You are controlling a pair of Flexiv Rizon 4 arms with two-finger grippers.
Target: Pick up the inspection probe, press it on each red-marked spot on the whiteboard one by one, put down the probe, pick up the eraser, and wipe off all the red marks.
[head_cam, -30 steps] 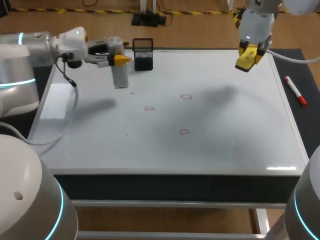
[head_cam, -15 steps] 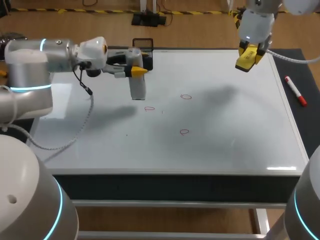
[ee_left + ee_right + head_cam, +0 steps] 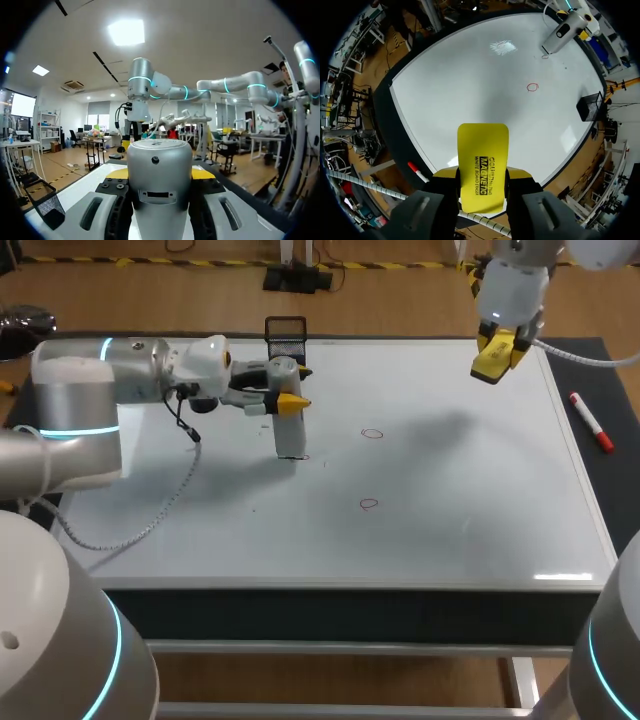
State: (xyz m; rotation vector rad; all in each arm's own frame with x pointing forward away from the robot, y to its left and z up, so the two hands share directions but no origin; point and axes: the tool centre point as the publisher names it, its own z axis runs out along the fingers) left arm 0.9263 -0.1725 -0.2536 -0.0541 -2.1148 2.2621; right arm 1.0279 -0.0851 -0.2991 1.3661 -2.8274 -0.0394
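My left gripper (image 3: 290,400) is shut on the grey cylindrical probe (image 3: 288,425), which stands upright with its lower end on the whiteboard (image 3: 450,530) at the leftmost red mark, mostly covering it. In the left wrist view the probe (image 3: 159,170) fills the gap between the fingers. Two more red marks (image 3: 372,434) (image 3: 369,504) lie to the right of it. My right gripper (image 3: 495,352) hangs above the board's far right corner, shut on the yellow eraser (image 3: 492,360) (image 3: 483,165). From there the probe (image 3: 562,31) and a red mark (image 3: 532,87) show far below.
A black mesh basket (image 3: 286,332) stands at the board's far edge, just behind the probe. A red marker (image 3: 592,422) lies on the dark mat right of the board.
My left arm has carried the probe rightward from beside the basket and set its end down on the leftmost red mark. The right arm and eraser have not moved.
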